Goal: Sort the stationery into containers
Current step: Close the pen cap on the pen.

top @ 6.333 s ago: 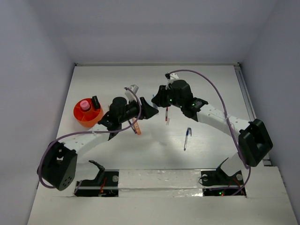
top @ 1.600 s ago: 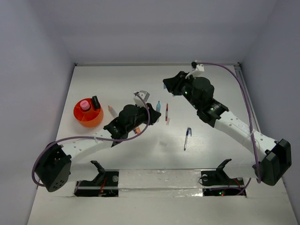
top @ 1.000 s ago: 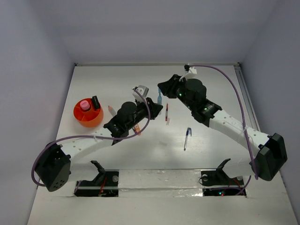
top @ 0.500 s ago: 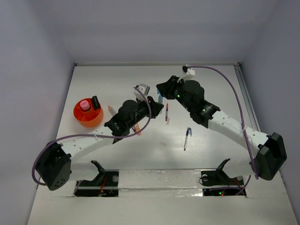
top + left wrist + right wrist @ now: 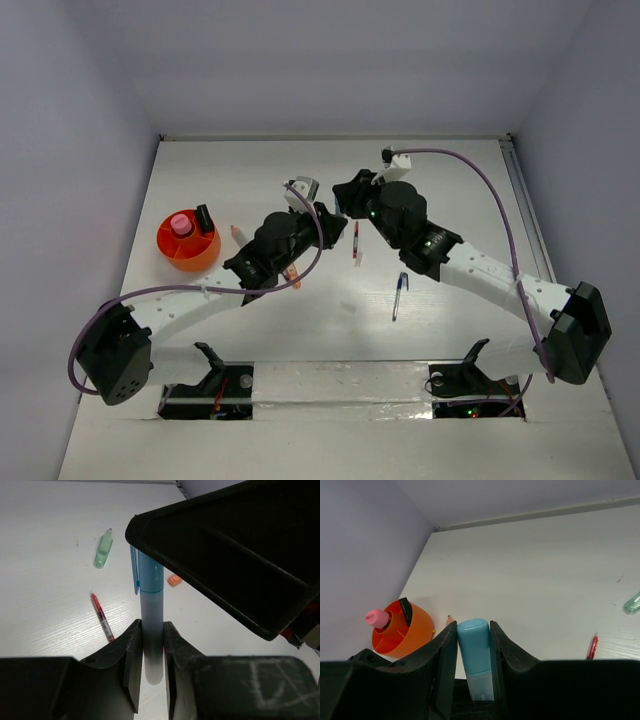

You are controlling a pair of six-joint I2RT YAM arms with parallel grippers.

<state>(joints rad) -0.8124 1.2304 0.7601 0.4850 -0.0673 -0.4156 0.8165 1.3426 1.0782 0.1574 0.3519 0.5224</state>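
A pale blue marker (image 5: 151, 600) with a blue cap is held between both grippers above the table. My left gripper (image 5: 151, 630) is shut on its pale barrel. My right gripper (image 5: 473, 630) is shut on its blue cap (image 5: 474, 642). In the top view the two grippers meet at mid-table, left (image 5: 326, 222) and right (image 5: 346, 200), and hide most of the marker. The orange-red pot (image 5: 190, 255) stands at the left with a pink-capped tube (image 5: 180, 223) and a black item in it. The pot also shows in the right wrist view (image 5: 405, 632).
A red pen (image 5: 355, 240) and a blue pen (image 5: 399, 295) lie right of the grippers. An orange marker (image 5: 293, 275) lies under my left arm, and a pencil (image 5: 236, 232) lies by the pot. A green cap (image 5: 103, 550) and an orange bit (image 5: 174, 580) lie farther out.
My right gripper has risen and is shut on the cap of the blue marker held by my left gripper. The left gripper has risen a little and closed on the marker's barrel.
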